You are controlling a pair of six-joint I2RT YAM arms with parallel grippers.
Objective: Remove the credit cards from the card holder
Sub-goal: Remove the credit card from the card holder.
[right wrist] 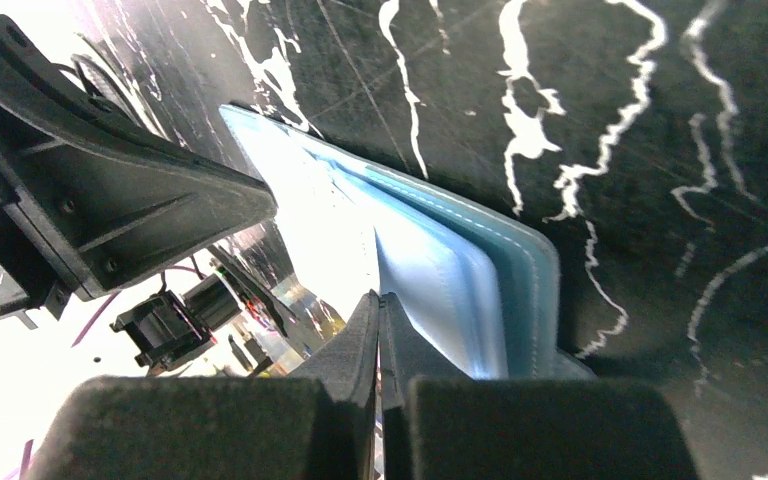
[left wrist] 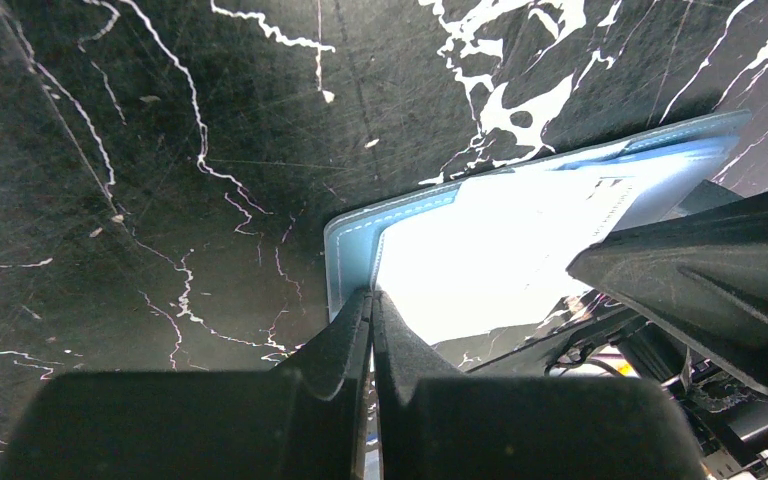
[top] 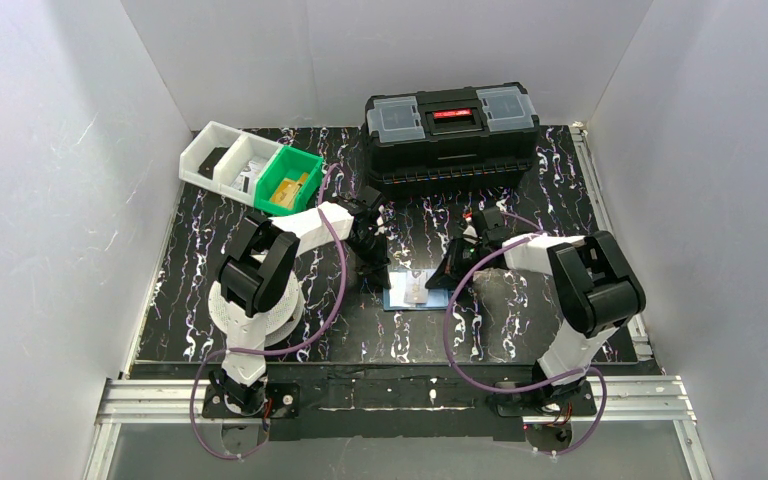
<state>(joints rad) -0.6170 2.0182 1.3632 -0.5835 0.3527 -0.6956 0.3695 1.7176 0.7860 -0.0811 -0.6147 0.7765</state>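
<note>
Currently the card holder point(top: 400, 298) lies open and flat on the black marbled table point(top: 400, 342), between the two arms and well clear of the black toolbox point(top: 450, 125). Left gripper point(left wrist: 371, 296): fingers pressed together, tips touching the holder's stitched edge. Right gripper point(right wrist: 378, 298): fingers together, tips against the pale inner pocket; no clamped item can be made out. Orange-tan credit cards point(top: 290, 190) lie in the green bin point(top: 308, 168), rear left.

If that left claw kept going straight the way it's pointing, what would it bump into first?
The blue card holder. The left gripper, its fingers shut, points straight at the holder's near edge and looks to be touching it or nearly so, though depth is hard to judge here.
</note>
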